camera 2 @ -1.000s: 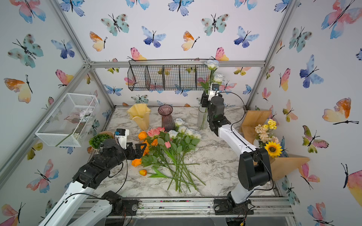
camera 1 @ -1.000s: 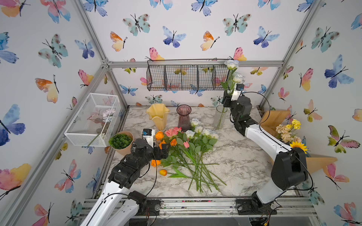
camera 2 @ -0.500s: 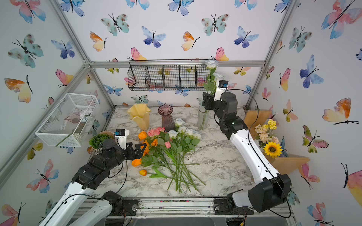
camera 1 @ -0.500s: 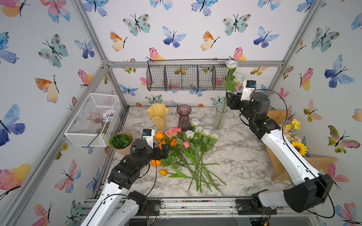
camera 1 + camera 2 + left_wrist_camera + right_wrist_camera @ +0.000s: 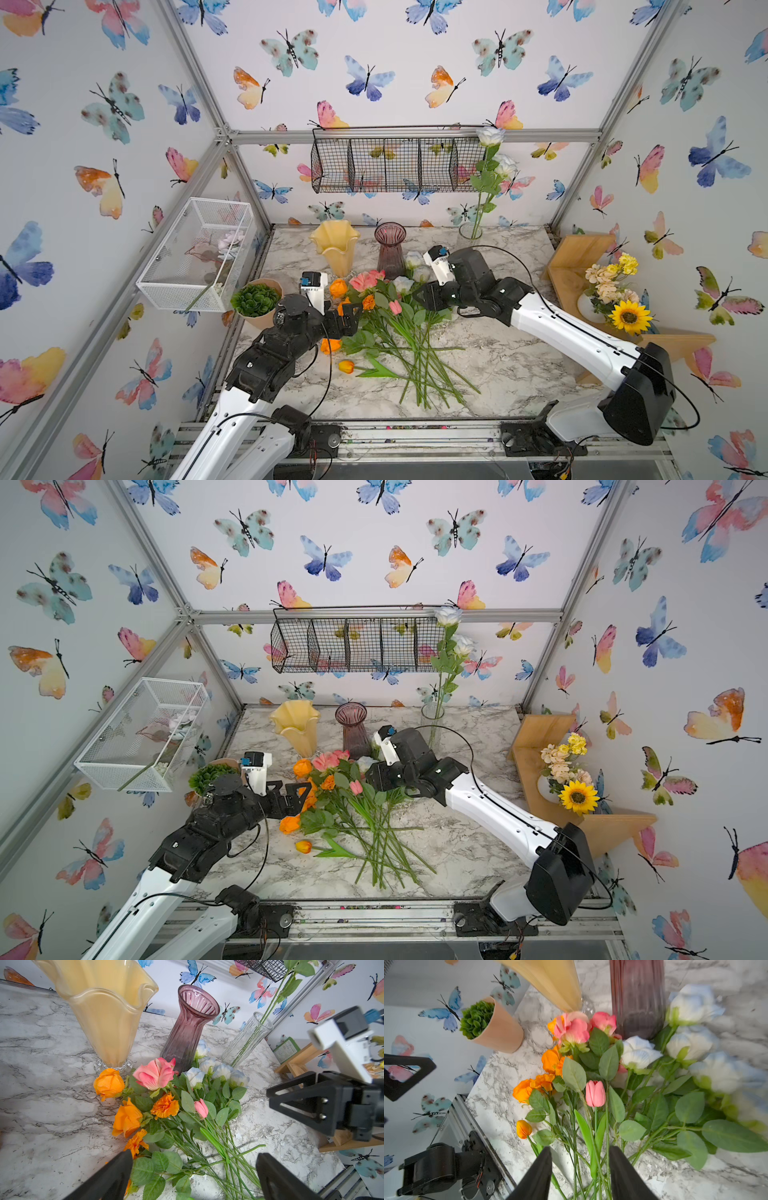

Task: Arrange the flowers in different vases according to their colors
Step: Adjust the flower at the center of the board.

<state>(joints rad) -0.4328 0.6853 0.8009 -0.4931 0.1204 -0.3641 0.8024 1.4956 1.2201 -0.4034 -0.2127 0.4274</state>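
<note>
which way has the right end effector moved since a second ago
Yes: the right end effector moved away from the clear vase, down and forward to the flower pile.

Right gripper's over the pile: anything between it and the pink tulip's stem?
Nothing lies over the pink tulip or its stem; it rests on top of the pile. But neighbouring stems run alongside it, in line with the open jaws of the right gripper, so closing would likely catch those too.

Right gripper (image 5: 580,1172), spread apart, hangs over the pink tulip stem (image 5: 596,1126).
</note>
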